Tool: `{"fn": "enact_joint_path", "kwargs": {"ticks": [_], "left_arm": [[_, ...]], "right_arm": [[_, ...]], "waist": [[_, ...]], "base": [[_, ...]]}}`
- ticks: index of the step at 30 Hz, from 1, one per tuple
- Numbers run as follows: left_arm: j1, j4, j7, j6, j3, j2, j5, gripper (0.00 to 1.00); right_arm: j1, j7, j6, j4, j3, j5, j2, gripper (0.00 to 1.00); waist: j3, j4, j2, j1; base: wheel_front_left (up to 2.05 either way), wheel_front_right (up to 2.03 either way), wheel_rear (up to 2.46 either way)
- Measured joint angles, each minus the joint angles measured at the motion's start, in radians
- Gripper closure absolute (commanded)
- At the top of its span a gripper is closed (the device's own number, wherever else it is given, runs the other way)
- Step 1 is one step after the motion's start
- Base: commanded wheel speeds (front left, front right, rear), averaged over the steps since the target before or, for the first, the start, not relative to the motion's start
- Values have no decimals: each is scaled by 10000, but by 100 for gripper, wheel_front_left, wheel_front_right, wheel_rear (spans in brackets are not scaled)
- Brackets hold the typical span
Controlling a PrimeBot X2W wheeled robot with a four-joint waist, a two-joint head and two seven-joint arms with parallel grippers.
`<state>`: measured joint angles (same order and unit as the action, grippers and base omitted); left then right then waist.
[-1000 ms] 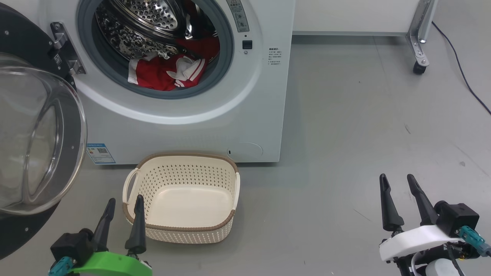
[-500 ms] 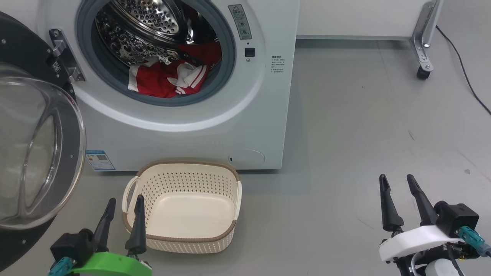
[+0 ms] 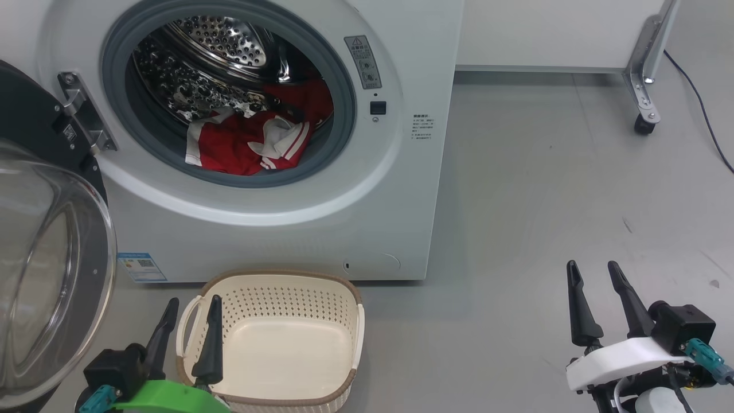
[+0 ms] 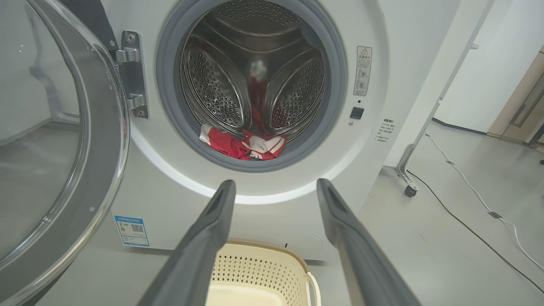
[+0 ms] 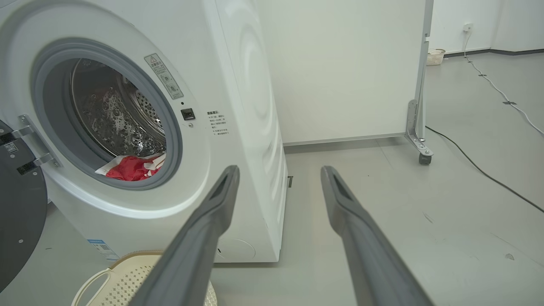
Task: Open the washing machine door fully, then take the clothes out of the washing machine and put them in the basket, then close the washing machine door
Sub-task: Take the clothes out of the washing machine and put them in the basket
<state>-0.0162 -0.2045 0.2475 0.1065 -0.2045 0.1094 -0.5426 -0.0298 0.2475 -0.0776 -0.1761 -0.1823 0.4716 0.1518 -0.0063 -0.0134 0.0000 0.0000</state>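
Note:
The washing machine point(image 3: 287, 229) stands ahead with its door point(image 3: 51, 275) swung wide open to the left, glass bowl facing me. Red and white clothes point(image 3: 241, 146) lie at the front of the steel drum, also visible as clothes point(image 4: 238, 144) and clothes point(image 5: 131, 168). The cream basket point(image 3: 287, 275) sits empty on the floor in front of the machine. My left gripper point(image 3: 194, 301) hovers open at the basket's left handle, its fingers aimed at the drum opening point(image 4: 275, 183). My right gripper point(image 3: 592, 267) hangs open and empty over bare floor, right of the machine point(image 5: 280, 169).
A white panel on a metal leg with a caster point(image 3: 645, 123) stands behind the machine on the right. A dark cable point(image 3: 702, 115) runs along the grey floor there. The open door point(image 4: 63, 170) fills the space to my left.
The whole head picture has slid downward, so the camera has moved and more of the drum opening shows. Both grippers stay open and empty in the same spots.

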Motion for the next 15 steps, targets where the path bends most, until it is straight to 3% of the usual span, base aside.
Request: {"fn": "enact_joint_path", "kwargs": {"ticks": [15], "left_arm": [[0, -48, 0, 0, -82, -4, 84, 0]], "right_arm": [[0, 0, 2, -8, 8, 0, -71, 0]], "waist": [[17, -22, 0, 0]], "base": [[93, -93, 0]]}}
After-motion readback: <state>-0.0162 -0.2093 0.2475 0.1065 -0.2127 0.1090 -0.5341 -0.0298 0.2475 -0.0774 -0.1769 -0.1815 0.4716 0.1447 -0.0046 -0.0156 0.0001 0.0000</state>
